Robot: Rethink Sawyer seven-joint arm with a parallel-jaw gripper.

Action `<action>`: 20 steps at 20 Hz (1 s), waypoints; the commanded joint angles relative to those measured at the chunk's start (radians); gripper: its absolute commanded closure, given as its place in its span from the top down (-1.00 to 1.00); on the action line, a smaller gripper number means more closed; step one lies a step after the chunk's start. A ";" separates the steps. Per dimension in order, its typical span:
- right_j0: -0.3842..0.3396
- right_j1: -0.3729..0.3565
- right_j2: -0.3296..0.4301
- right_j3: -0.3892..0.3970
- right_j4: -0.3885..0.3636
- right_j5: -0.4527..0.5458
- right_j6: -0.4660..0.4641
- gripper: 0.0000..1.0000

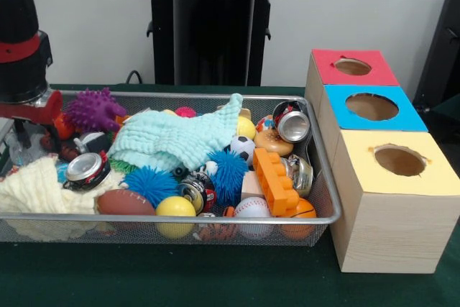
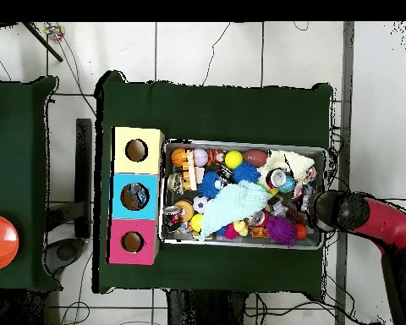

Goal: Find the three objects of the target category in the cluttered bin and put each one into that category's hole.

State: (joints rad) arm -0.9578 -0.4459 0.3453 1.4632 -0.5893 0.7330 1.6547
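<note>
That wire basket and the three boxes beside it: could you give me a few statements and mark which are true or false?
1. The wire basket is empty. False: it is crowded with balls, cans and cloths.
2. A light green cloth lies on top of the clutter. True.
3. All three boxes have green tops. False: red box, blue box, yellow box.
4. Each box top has a round hole. True.
5. A purple spiky ball sits in the basket. True.

The front camera sits low and close to the wire bin [image 1: 327, 177], facing it across the table. The overhead camera looks straight down from farther off, taking in the whole table [image 2: 215, 106]. Both views share the bin [image 2: 244, 145] and the three-holed box [image 1: 388, 199] beside it [image 2: 117, 203].
</note>
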 commanded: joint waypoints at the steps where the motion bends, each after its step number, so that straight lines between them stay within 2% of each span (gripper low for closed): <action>1: -0.007 -0.016 0.039 0.064 -0.011 0.022 -0.123 1.00; 13: 0.000 0.038 0.046 0.056 -0.024 -0.028 -0.105 1.00; 20: -0.010 0.054 0.057 0.036 -0.022 -0.015 -0.134 1.00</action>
State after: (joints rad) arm -0.9577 -0.4449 0.3452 1.4677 -0.5893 0.7330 1.6547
